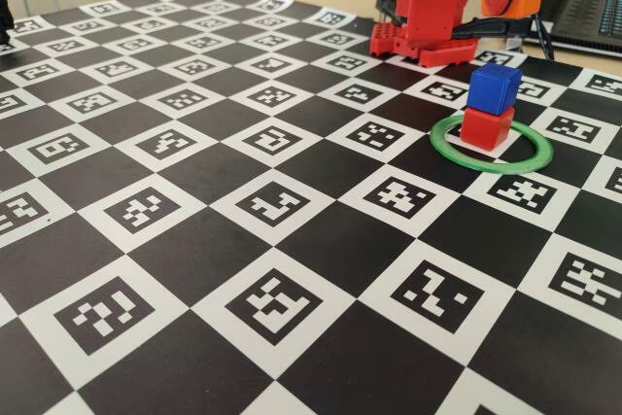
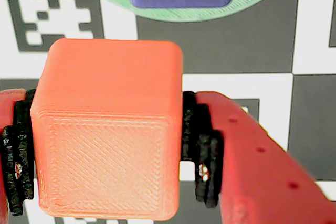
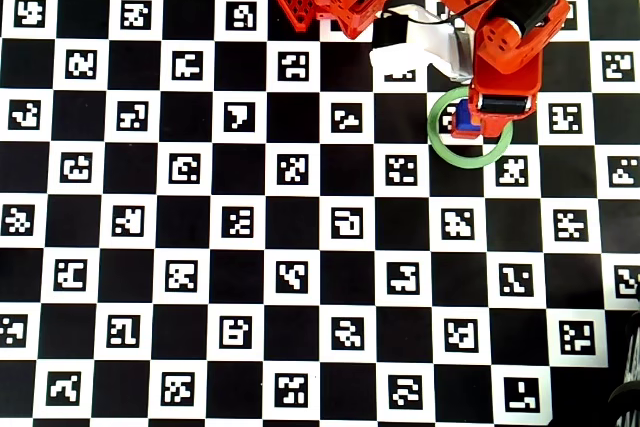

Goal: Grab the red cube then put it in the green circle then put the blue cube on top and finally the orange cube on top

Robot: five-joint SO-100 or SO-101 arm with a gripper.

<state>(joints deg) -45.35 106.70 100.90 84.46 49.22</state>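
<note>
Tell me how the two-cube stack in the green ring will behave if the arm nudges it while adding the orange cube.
The blue cube sits slightly skewed on the red cube, so a sideways nudge would probably slide or topple it. Both look like light, rigid plastic, unlikely to deform. The green circle is thin and flat, so it probably won't restrain them.

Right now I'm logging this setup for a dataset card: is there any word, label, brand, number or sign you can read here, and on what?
Readable text: none.
Checkerboard mat: its white squares carry black-and-white coded markers, patterns rather than letters or digits.
Orange cube, held in the tool: plain faces, only print lines.
Blue cube, red cube, green ring: unmarked.
Laptop in the fixed view's corner: key legends too small to read.
</note>
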